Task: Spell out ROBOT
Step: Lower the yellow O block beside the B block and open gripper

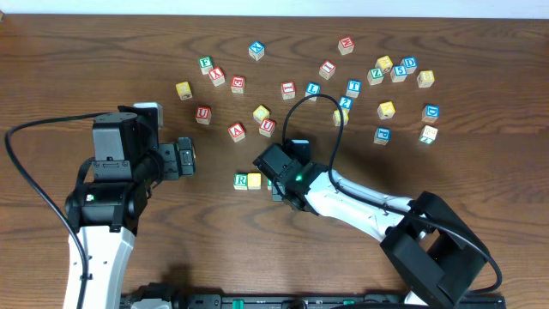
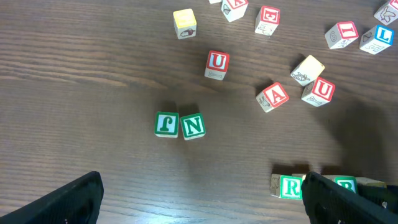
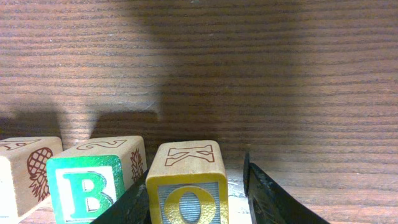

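A row of letter blocks lies at mid-table: a green R block (image 1: 241, 180), then a yellow block (image 1: 255, 181). My right gripper (image 1: 279, 187) covers the row's right end. In the right wrist view the green B block (image 3: 84, 186) stands beside a yellow O block (image 3: 189, 202). The O block sits on the table between my right gripper's (image 3: 194, 177) fingers, with a gap on its right side, so the jaws are open. My left gripper (image 1: 184, 159) is open and empty, left of the row. Its wrist view shows its fingers (image 2: 202, 211) wide apart and the R block (image 2: 289, 186).
Many loose letter blocks are scattered across the far half of the table (image 1: 360, 86). Green J (image 2: 166, 124) and N (image 2: 193, 126) blocks lie together ahead of the left gripper. Red U (image 2: 217, 64) and A (image 2: 273, 96) blocks lie beyond them.
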Robot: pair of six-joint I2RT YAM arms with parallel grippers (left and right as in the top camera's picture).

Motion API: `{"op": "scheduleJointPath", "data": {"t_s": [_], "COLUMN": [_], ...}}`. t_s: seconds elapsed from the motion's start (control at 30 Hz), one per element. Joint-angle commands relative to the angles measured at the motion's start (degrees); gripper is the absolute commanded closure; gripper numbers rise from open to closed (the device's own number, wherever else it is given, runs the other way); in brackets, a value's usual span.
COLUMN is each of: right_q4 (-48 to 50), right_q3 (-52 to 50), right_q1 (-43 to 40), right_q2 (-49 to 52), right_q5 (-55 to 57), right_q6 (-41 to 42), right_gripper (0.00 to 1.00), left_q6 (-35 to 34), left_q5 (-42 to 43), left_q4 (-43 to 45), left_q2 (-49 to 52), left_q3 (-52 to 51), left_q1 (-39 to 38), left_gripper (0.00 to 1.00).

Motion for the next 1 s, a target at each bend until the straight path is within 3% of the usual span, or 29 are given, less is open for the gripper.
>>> {"op": "scheduleJointPath", "data": {"t_s": [0.0,0.4,0.97], "right_q4": [0.1,0.1,-0.3], "right_q3": [-0.5,-0.5,0.1], "right_q1": [-0.2,-0.2,-0.2], "right_q2": [0.1,0.1,-2.6], "right_q5": [0.9,1.1,-0.2], "right_q6": [0.0,0.0,-0.5], "right_gripper": [0.57,0.51,0.53], "left_q6": [0.7,0.7,0.7], "left_q5": [0.3,0.3,0.3], "left_q4": [0.0,0.0,0.0], "left_q2": [-0.1,-0.2,-0.2], "left_q3": [0.0,0.0,0.0], "left_q1": [0.3,0.3,0.3], "left_gripper": [0.0,0.0,0.0]}}
